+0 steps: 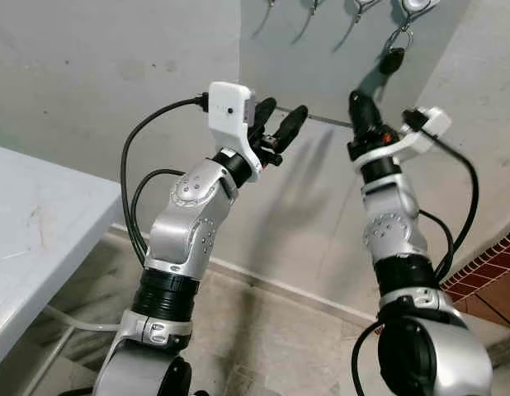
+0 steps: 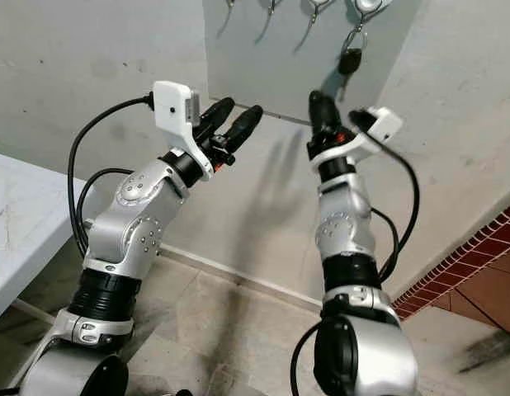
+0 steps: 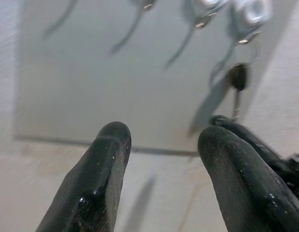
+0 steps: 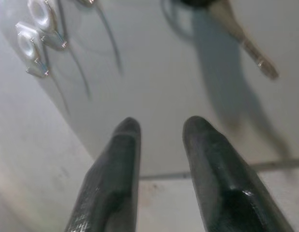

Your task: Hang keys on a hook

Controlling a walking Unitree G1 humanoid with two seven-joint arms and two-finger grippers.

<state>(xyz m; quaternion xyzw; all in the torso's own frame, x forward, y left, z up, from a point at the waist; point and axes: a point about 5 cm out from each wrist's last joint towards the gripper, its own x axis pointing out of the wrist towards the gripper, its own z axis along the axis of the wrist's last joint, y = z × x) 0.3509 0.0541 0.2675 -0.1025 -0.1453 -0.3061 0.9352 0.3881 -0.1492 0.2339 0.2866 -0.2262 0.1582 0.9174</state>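
grey wall panel (image 1: 321,74) with hooks (image 2: 317,7) (keys (image 1: 393,58) on one)

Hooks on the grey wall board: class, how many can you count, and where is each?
4, in a row along the board's top edge: one, a second, a third, and the last, which holds the keys. The frame cuts them off; more may be hidden.

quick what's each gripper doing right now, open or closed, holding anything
Left gripper: open, empty, raised toward the wall.
Right gripper: open, empty, just below the hanging key.
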